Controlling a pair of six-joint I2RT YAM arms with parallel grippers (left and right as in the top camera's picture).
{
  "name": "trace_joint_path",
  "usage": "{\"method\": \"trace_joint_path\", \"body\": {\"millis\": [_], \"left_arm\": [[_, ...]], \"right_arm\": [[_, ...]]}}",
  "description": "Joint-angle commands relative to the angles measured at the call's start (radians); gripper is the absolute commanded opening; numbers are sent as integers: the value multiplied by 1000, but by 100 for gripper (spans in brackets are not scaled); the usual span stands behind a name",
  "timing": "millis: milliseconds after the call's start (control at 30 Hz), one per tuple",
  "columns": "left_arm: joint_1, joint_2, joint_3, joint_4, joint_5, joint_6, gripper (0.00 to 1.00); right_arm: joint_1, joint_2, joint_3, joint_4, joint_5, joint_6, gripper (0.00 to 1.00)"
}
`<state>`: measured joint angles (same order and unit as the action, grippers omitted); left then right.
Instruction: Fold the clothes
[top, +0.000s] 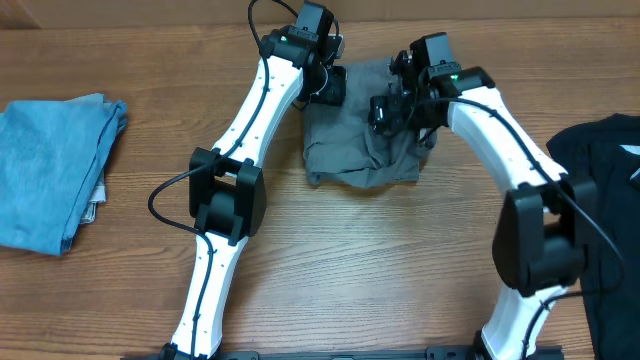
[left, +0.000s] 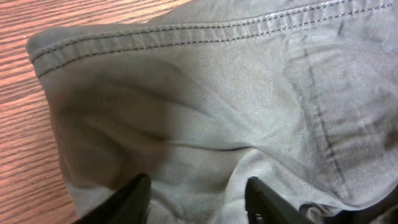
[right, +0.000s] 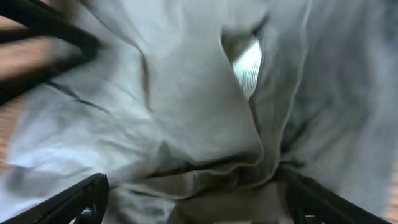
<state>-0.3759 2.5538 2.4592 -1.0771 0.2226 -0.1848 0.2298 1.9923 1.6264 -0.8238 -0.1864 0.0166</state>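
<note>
The grey shorts (top: 355, 150) lie crumpled and partly folded at the table's far middle. My left gripper (top: 327, 88) is at their far left corner. In the left wrist view its fingers (left: 199, 198) are apart, low over the grey cloth (left: 205, 106), near a stitched hem. My right gripper (top: 392, 110) is over the shorts' far right part. In the right wrist view its fingers (right: 199, 202) are spread wide, with bunched folds of the shorts (right: 180, 106) between them and a strip of pale lining (right: 247, 62) showing in a gap.
A light-blue folded garment (top: 50, 170) lies at the left edge. A black shirt with a white mark (top: 605, 190) lies at the right edge. Bare wooden table (top: 380, 260) lies in front of the shorts.
</note>
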Motion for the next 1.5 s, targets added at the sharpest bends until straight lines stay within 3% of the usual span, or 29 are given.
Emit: {"method": "trace_joint_path", "body": {"millis": [0,167,200,233,267,300,333,400,500,733,800,933,1200,1233,1300,1367,1467], "left_arm": [[4,20,-3,5,-14,5,57],[4,20,-3,9,-16,5,58],[4,20,-3,9,-16,5,58],[4,20,-3,9,-16,5,57],[4,20,-3,8,-16,5,54],[4,20,-3,7,-16,5,46],[4,20,-3,3,-16,5,36],[4,20,-3,5,-16,5,32],[4,20,-3,16,-16,5,32],[5,20,-3,13,-16,5,33],[5,20,-3,11,-21,5,34],[10,20,-3,-1,-59,5,34],[11,28,-3,4,-84,5,33],[11,37,-3,14,-72,4,29],[11,42,-3,48,20,4,4],[11,42,-3,98,140,4,4],[8,60,-3,119,166,-14,4]], "right_arm": [[-2,-172,27,27,10,-24,95],[-1,-190,17,82,-41,-24,100],[-1,-183,17,97,-95,-24,92],[-1,-179,16,105,-128,-24,82],[-1,-170,16,108,-149,-25,59],[-1,-159,16,95,-142,-25,21],[-8,-151,16,72,-119,-25,4],[-25,-151,16,87,-175,-24,4],[-23,-123,16,108,-270,-24,4],[15,155,16,220,-333,-70,4],[7,199,16,182,-308,-79,4],[-50,201,17,10,-34,-140,4],[-111,185,18,-9,-164,-164,4],[-104,186,16,6,-175,-164,4],[-88,193,16,42,-175,-163,4],[-77,211,16,68,-175,-163,4],[-72,252,12,68,-175,-163,4]]}}
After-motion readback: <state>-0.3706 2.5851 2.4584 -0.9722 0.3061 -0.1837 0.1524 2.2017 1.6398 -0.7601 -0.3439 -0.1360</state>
